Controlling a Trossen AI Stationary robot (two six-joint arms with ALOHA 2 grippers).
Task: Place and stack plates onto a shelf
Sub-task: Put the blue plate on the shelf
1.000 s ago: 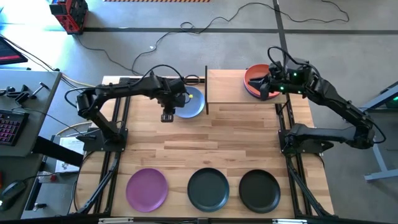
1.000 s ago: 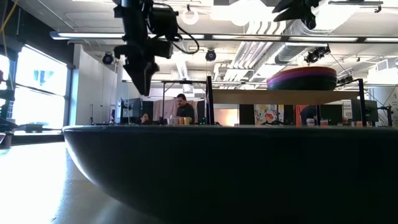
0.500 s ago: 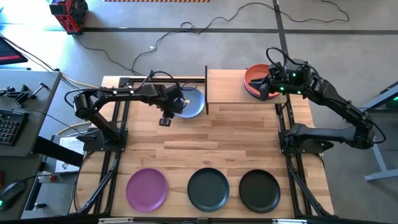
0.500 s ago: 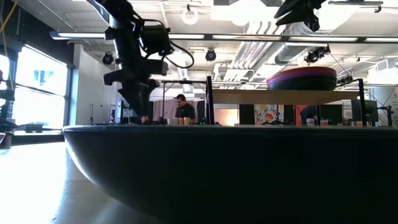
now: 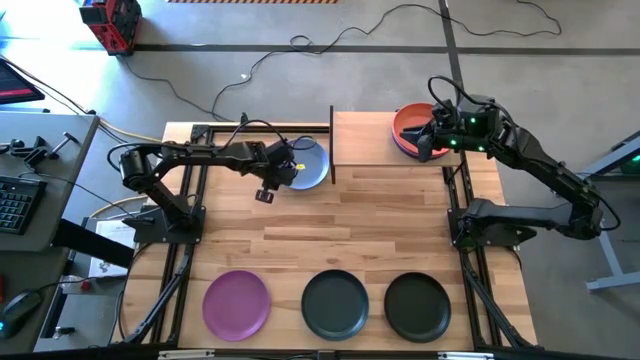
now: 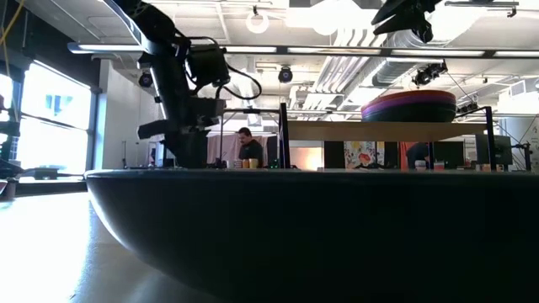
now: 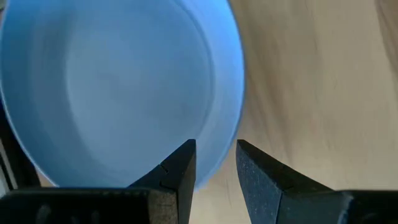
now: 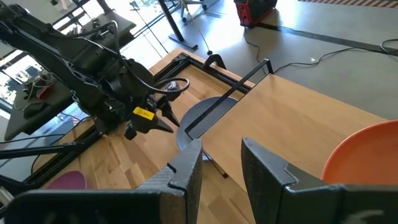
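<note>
Red toolbox (image 5: 112,22) — floor cable (image 5: 330,45)

no text, brand or number can be read anywhere. the only label-like mark is a small yellow sticker (image 8: 142,112) on the left gripper (image 8: 163,123), seen in the right wrist view; its dark print is too small to make out. coloured posters in the room behind the table, in the low view, are too blurred to read.

Left tool (image 7: 214,163) low, fingers parted; right tool (image 8: 221,163) raised, fingers parted.
</note>
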